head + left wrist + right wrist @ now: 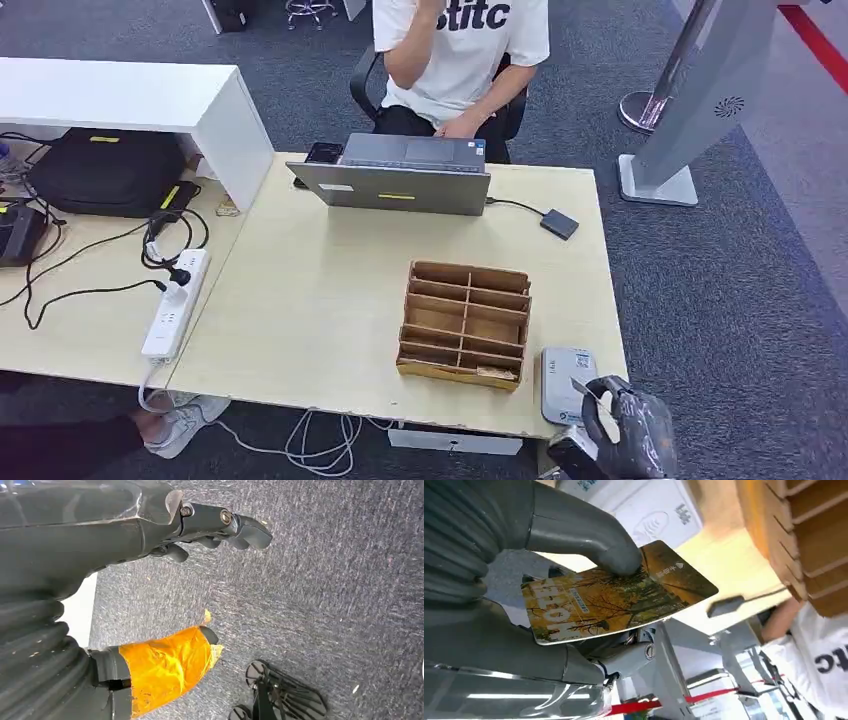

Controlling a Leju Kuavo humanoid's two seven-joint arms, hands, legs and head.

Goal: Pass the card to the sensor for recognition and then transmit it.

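Closest to my right wrist camera, the right robot hand (574, 630) pinches the card (614, 597): the thick grey thumb (589, 535) presses on its autumn-leaf printed face and the darker fingers back it from underneath. From the head view I see that same hand (625, 425) at the near right corner of the tabletop (320, 290), holding the card (585, 392) just over the near edge of the sensor (567, 382), a flat grey-white reader lying just beside the cardboard organizer (465, 322). I cannot tell whether card and sensor touch. Beyond the organizer a laptop (400, 175) stands at the far edge, with a person (455, 60) in a white shirt seated behind it. My left robot hand (220, 527) hangs over the grey carpet (325, 590), fingers loosely spread with nothing in them, its thumb (165, 667) wrapped in orange tape.
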